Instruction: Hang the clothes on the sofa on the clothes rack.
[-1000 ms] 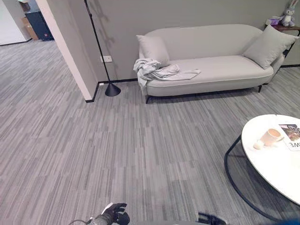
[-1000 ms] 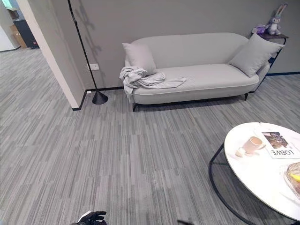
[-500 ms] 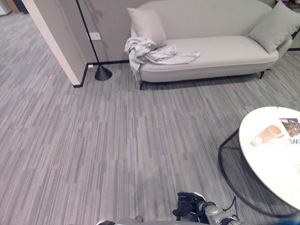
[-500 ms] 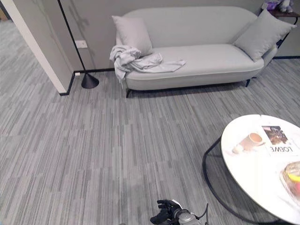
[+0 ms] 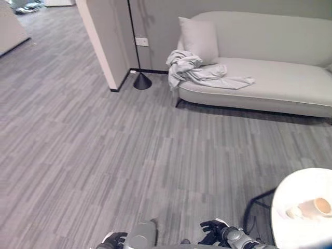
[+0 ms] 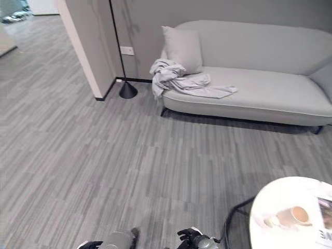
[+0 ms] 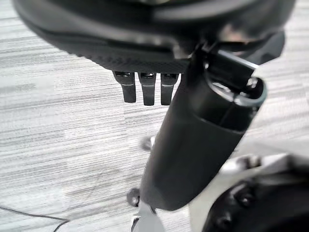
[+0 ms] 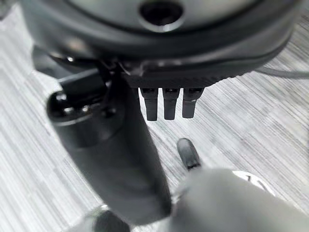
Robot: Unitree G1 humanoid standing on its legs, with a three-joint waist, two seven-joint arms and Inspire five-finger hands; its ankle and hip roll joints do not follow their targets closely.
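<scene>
A crumpled light-grey garment (image 5: 199, 72) lies on the left end of the pale sofa (image 5: 280, 85), partly draped over its front edge, below a grey pillow (image 5: 198, 33). Both hands hang low at the near edge of the eye views, far from the sofa. My left hand (image 5: 111, 241) is open, its fingers (image 7: 147, 89) straight over bare floor and holding nothing. My right hand (image 5: 215, 231) is open too, with its fingers (image 8: 164, 104) straight and empty.
A black floor lamp's base (image 5: 141, 81) stands left of the sofa beside a wall corner (image 5: 104, 46). A round white coffee table (image 5: 301, 187) with a cup (image 5: 319, 206) sits at the near right. Grey striped floor stretches between me and the sofa.
The whole picture has shifted: the camera has moved, so the sofa now sits further right and the table lower right. The left hand has stayed in view at the near edge.
</scene>
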